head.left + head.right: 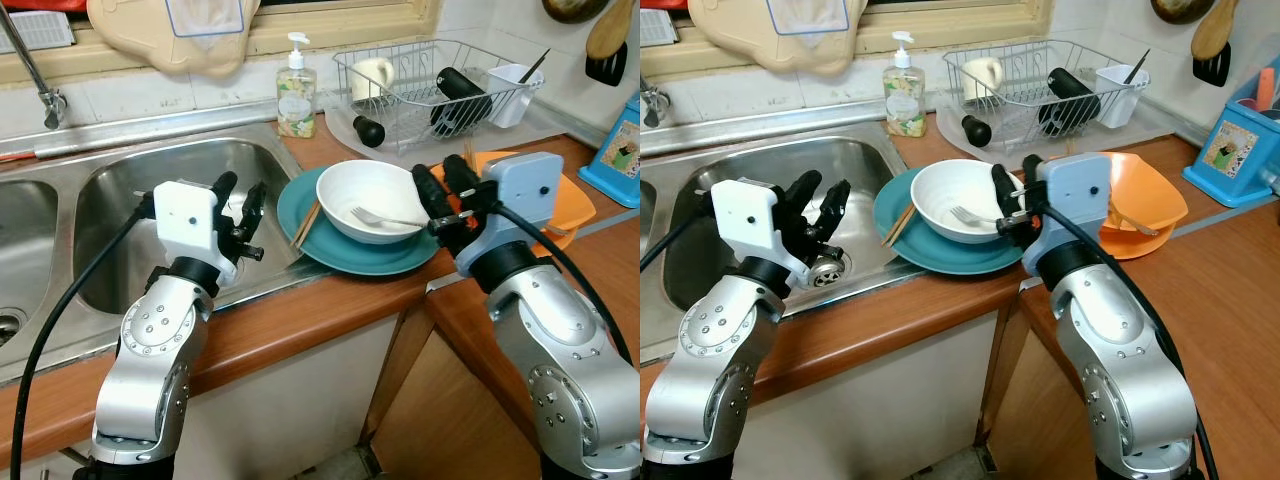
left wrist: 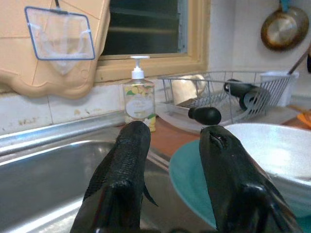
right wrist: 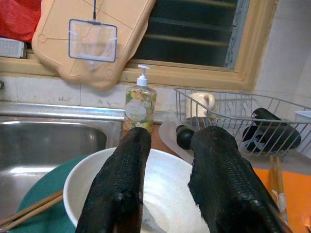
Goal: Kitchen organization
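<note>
Early stage. White bowl (image 1: 372,200) with fork (image 1: 385,218) sits on teal plate (image 1: 350,240), chopsticks (image 1: 306,224) alongside, unsorted. Left gripper (image 1: 240,205) over sink (image 1: 130,190), right gripper (image 1: 440,190) beside bowl: both open, empty.

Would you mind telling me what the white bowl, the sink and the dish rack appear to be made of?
White bowl: likely glazed ceramic, glossy with soft highlights. Sink: stainless steel, brushed and reflective. Dish rack: thin metal wire, silvery, possibly coated.
</note>
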Motion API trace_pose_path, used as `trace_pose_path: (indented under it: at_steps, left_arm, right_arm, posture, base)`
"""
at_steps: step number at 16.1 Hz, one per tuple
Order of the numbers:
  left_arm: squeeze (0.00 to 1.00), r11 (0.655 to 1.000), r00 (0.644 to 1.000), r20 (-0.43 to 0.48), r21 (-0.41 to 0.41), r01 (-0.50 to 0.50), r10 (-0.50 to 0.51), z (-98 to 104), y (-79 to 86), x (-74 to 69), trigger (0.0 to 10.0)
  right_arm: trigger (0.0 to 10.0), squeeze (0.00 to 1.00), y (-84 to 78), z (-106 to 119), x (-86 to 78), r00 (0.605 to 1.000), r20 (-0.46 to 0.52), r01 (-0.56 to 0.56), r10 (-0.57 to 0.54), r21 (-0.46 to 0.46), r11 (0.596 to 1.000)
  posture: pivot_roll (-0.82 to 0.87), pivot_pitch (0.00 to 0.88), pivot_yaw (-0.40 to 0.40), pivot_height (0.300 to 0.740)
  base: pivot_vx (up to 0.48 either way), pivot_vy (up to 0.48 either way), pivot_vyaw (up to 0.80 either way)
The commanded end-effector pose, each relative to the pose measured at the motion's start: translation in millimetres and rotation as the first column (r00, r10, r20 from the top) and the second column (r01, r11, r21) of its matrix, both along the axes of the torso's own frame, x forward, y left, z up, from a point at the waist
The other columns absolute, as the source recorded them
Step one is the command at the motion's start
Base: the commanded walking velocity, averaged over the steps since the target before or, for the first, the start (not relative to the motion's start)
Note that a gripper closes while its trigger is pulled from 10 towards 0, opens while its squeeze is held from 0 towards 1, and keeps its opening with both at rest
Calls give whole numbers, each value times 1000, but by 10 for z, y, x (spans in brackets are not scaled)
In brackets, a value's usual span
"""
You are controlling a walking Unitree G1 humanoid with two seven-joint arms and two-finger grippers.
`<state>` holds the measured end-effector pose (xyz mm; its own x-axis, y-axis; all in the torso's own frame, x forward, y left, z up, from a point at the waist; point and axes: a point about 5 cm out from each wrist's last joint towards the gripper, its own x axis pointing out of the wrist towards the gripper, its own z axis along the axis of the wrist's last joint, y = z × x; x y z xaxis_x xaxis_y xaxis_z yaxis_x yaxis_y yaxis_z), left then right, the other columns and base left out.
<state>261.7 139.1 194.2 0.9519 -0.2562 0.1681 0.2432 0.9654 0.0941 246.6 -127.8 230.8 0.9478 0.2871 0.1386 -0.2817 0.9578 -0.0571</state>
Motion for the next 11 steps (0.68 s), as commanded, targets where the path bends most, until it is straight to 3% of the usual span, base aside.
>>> trace_pose_path:
  at_steps: [1,3,11]
  left_arm:
    - [0,1000,1000,-9,31,-6,6,-20,-8,19,10000]
    - [0,999,999,-35,-19,-34,34,-38,25,36,10000]
    - [0,999,998,-46,-16,-50,49,-49,55,56,10000]
  right_arm:
    - [10000,0,18,25,9,1000,15,-7,8,-32,999]
    - [10000,0,36,-4,7,1000,-7,-4,4,7,1000]
    - [10000,0,8,3,21,1000,-13,-10,11,17,1000]
  posture:
    - [-125,0,22,740]
    - [-124,0,22,740]
    - [-124,0,25,740]
  base:
    - [0,-480,0]
    - [0,-167,0]
    - [0,0,0]
